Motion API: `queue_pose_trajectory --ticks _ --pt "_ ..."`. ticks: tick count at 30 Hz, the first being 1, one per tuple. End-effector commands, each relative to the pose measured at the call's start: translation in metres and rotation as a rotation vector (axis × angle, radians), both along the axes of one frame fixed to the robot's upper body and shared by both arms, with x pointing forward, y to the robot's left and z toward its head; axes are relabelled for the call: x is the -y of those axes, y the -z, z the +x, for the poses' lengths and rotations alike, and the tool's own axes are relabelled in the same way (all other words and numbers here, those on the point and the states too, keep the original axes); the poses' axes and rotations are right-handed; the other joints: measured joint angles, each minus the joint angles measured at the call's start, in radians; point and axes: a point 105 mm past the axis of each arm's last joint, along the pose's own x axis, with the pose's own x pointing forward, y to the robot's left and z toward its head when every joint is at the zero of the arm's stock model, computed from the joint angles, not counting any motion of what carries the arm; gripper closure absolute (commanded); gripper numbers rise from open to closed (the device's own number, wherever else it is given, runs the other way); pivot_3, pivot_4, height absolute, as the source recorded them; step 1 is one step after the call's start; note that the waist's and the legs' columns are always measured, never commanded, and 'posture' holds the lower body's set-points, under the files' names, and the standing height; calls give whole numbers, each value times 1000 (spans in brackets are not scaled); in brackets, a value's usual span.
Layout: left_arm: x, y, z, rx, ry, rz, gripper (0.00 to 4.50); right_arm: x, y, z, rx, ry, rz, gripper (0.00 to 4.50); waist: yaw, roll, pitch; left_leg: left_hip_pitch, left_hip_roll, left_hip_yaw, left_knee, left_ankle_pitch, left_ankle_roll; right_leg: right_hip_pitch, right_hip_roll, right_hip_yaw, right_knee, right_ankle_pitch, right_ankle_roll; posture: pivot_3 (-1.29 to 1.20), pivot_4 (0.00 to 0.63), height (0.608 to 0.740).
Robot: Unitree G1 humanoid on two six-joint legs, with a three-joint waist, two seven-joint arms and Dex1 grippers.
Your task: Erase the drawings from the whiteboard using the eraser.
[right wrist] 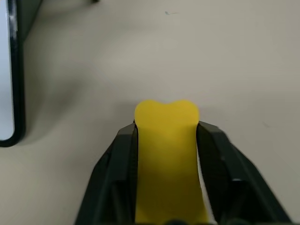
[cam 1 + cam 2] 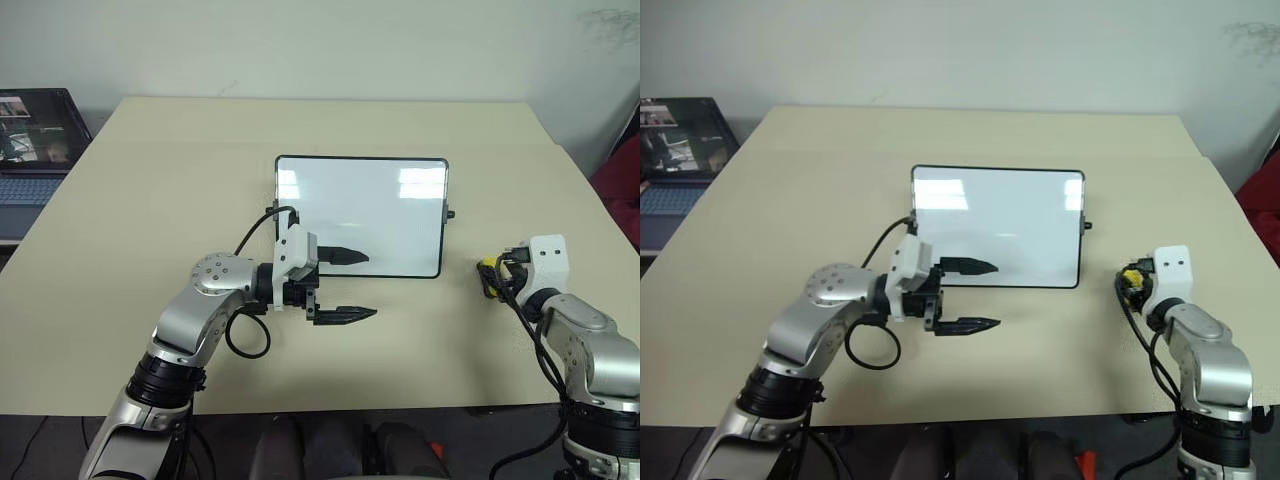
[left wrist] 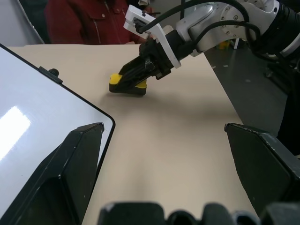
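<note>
A: Where is the eraser [image 3: 127, 83]?

B: It lies on the table [image 2: 150, 190], to the right of the whiteboard [image 2: 375, 205] and apart from it. The right gripper [image 1: 166, 136] has one finger on each side of it. In the right wrist view both fingers touch the yellow block, which looks pinched in the middle. Its far end sticks out past the fingertips; the near end is cut off at the picture's edge.

A: So the gripper is closed on it?

B: Yes, it grips the eraser. In the left wrist view the black underside rests on the table.

A: And the left gripper [image 2: 350, 285]?

B: It stands wide open, empty, at the board's lower left corner. One finger lies over the white surface, the other over the bare table in front of the frame.

A: Are the drawings visible?

B: It is hard to tell. The surface reads as white with window reflections, and the left finger hides a part of it.

A: Anything else?

B: A laptop [image 2: 35, 140] is at the far left, partly cut off.
</note>
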Motion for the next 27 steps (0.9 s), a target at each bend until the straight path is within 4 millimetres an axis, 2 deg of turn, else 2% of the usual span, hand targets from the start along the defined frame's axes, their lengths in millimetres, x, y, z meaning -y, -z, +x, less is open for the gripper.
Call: queue_pose_trajectory --ticks 1,2,3,4,6,9,11,14,17,19,21,23,27 --pt "5 -11 -2 50 10 -17 0 6 -11 3 60 25 -9 1159 0 0 0 0 0 0 0 0 0 0 0 0 0 0 0 0 150 740" --pt "3 -10 -1 49 -3 -17 0 4 -16 2 81 24 -14 796 0 0 0 0 0 0 0 0 0 0 0 0 0 0 0 0 150 740" --pt "1 -8 0 50 -21 -17 0 1 -26 1 133 14 -34 773 0 0 0 0 0 0 0 0 0 0 0 0 0 0 0 0 150 740" --pt "-1 -7 1 52 -39 -18 0 -5 -37 -1 186 -13 -51 526 0 1 1 0 0 0 0 0 0 0 0 0 0 0 0 0 150 740" --pt "-8 -8 5 54 -92 -33 0 -28 -67 -8 336 -91 -73 36 -2 2 1 0 0 0 0 0 0 0 0 0 0 0 0 0 150 740" --pt "-19 -11 13 56 -198 -77 0 -54 -79 -22 428 -174 -90 36 -2 2 1 0 1 0 0 0 0 -1 1 1 0 0 1 0 150 740" --pt "-29 -11 16 56 -291 -113 0 -69 -71 -33 456 -222 -137 36 -1 2 1 0 1 -1 0 0 0 0 1 0 0 -1 1 0 150 740" --pt "-35 -10 17 55 -372 -148 0 -75 -59 -41 474 -222 -151 36 2 2 1 0 0 -1 0 0 0 1 0 0 -2 -1 1 0 150 740" --pt "-49 -9 18 63 -557 -243 0 -87 -32 -56 483 -220 -77 36 2 1 0 0 -1 0 1 0 0 1 -2 0 -1 -1 2 0 150 740" --pt "-59 -8 17 71 -669 -292 0 -90 -21 -68 511 -201 -43 36 2 0 -1 0 0 -1 0 0 0 2 -2 -1 -2 -1 2 0 150 740" --pt "-85 -4 20 127 -896 -353 0 -94 -3 -86 525 -188 -44 36 2 1 -1 0 0 -2 0 0 0 2 -2 -1 -2 -1 2 0 150 740" --pt "-104 0 18 185 -1045 -363 0 -94 5 -99 554 -170 -41 36 2 1 -1 1 0 -2 0 0 0 2 -2 -1 -2 -1 2 0 150 740" --pt "-130 16 12 220 -1238 -341 0 -89 19 -103 519 -130 16 36 -1 0 -1 2 1 -2 0 0 0 2 -5 -1 0 -2 4 0 150 740"
